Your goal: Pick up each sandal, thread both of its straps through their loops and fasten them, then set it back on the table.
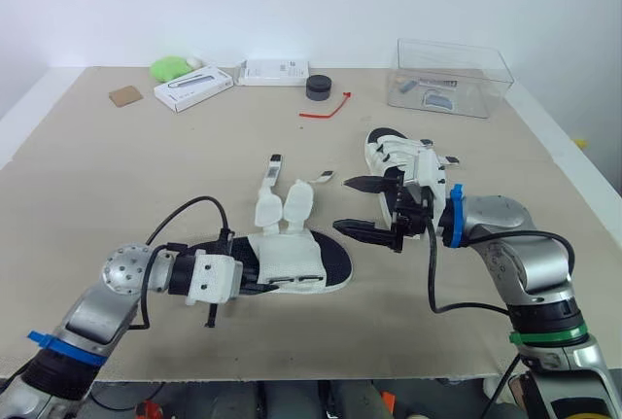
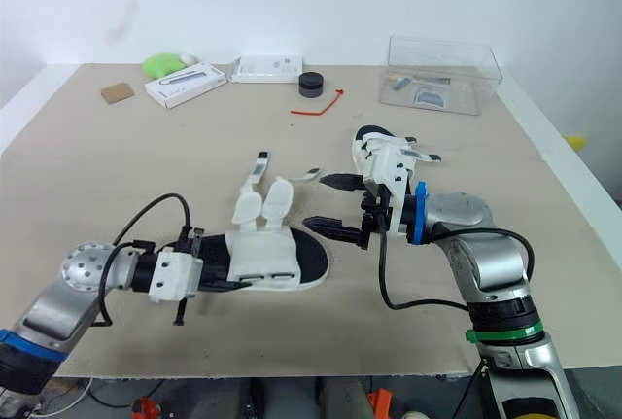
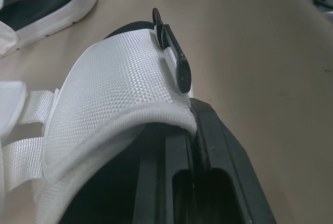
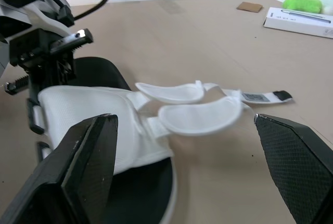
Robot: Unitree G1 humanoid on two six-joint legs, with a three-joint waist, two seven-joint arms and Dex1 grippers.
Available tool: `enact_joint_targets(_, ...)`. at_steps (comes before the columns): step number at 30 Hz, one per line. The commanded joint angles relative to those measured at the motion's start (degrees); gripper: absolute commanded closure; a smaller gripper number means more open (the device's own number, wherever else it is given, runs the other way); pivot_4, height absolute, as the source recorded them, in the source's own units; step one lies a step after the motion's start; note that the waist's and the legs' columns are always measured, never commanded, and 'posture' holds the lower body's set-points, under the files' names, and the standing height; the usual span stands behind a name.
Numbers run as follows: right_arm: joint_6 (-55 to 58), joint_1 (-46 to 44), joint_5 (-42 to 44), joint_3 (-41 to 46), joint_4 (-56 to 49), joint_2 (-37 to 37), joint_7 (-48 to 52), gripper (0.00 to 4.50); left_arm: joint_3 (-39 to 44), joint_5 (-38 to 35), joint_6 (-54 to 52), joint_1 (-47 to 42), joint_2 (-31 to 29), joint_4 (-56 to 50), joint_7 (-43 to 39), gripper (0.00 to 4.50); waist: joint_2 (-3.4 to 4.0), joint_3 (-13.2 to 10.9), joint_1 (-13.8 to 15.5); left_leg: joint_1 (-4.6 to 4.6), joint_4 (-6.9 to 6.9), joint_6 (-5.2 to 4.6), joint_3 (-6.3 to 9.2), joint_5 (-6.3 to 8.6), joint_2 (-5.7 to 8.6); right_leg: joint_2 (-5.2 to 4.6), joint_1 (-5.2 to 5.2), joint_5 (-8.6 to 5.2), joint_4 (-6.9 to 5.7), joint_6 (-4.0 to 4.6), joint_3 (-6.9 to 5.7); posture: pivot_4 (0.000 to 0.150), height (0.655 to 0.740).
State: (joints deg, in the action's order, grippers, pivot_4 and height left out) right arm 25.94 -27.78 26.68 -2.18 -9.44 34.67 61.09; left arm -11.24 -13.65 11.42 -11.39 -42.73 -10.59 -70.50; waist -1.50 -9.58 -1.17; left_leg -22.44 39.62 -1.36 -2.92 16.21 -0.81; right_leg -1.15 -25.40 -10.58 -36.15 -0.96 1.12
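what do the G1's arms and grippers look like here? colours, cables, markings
Silver metal left arm and right arm, each with a looping black cable. Left: perforated round joint, white wrist housing, blue band. Right: blue wrist ring, green band. Left gripper and right gripper: black fingers.

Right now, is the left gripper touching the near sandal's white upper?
Touching. In the left wrist view the near sandal's white upper lies pressed against a black finger of the left gripper, with no gap.
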Motion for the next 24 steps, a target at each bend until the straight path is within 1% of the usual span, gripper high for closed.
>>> enact_joint_targets(1,-1.1,-0.8,0.4,0.8,-1.4,0.4,0.0,0.00,0.8,-0.6,0.3,0.5,-0.6,-2.0,-0.1,4.46,0.00,0.0,0.0,0.00,0.02,0.00,0.00,0.00,0.00,0.00,0.01,0.00,0.00,0.00,0.00,0.150,0.7400)
enact_joint_targets(10,-1.7,-2.3,0.0,-0.3,0.1,0.0,1.1,0.00,-0.5,0.5,-3.8,1.7,1.7,-3.6,3.6,4.46,0.00,0.0,0.0,0.01,0.03,0.00,-0.01,0.00,0.02,0.00,0.03,0.00,0.00,-0.03,0.01,0.150,0.7400)
enact_joint_targets(19,-3.0,-3.3,-1.0,-1.4,1.8,-0.3,2.2,0.00,0.1,0.3,-4.0,2.2,-0.4,-3.7,2.4,4.46,0.00,0.0,0.0,0.04,0.03,0.00,0.00,0.00,0.01,0.02,0.04,0.00,-0.02,-0.02,0.01,0.150,0.7400)
enact_joint_targets(20,-3.1,-3.4,-1.0,-1.5,1.9,-0.4,2.3,0.00,0.2,0.2,-4.2,2.3,-0.7,-3.9,2.1,4.19,0.00,0.0,0.0,0.05,0.03,0.00,0.00,0.00,0.01,0.02,0.04,0.00,-0.02,-0.02,0.01,0.150,0.7400)
enact_joint_targets(21,-3.3,-3.4,-1.1,-1.7,2.1,-0.3,2.4,0.00,0.7,-1.5,-7.0,2.6,-1.5,-4.8,1.7,3.89,0.00,0.0,0.0,0.05,0.03,0.00,0.00,0.00,0.01,0.03,0.04,0.00,-0.02,-0.02,0.01,0.150,0.7400)
enact_joint_targets(22,-3.5,-3.3,-1.2,-1.9,2.2,-0.3,2.5,0.00,1.4,-4.3,-11.7,2.7,-2.6,-6.1,1.1,3.72,0.00,0.0,-0.1,0.06,0.02,0.00,0.00,0.00,0.00,0.04,0.04,-0.01,-0.03,-0.01,0.01,0.150,0.7400)
enact_joint_targets(23,-3.7,-3.2,-1.3,-2.0,2.4,-0.2,2.8,0.00,2.0,-6.9,-15.9,2.8,-3.8,-7.4,0.5,3.29,0.00,0.0,-0.1,0.06,0.02,0.00,0.00,0.00,-0.02,0.06,0.03,-0.01,-0.04,0.00,0.01,0.150,0.7400)
enact_joint_targets(24,-3.8,-3.2,-1.4,-2.1,2.6,-0.2,2.9,0.00,2.3,-8.6,-18.9,2.7,-4.6,-8.3,0.2,2.70,0.00,0.0,0.0,0.06,0.02,0.00,0.00,0.00,-0.03,0.08,0.02,-0.02,-0.06,0.01,0.02,0.150,0.7400)
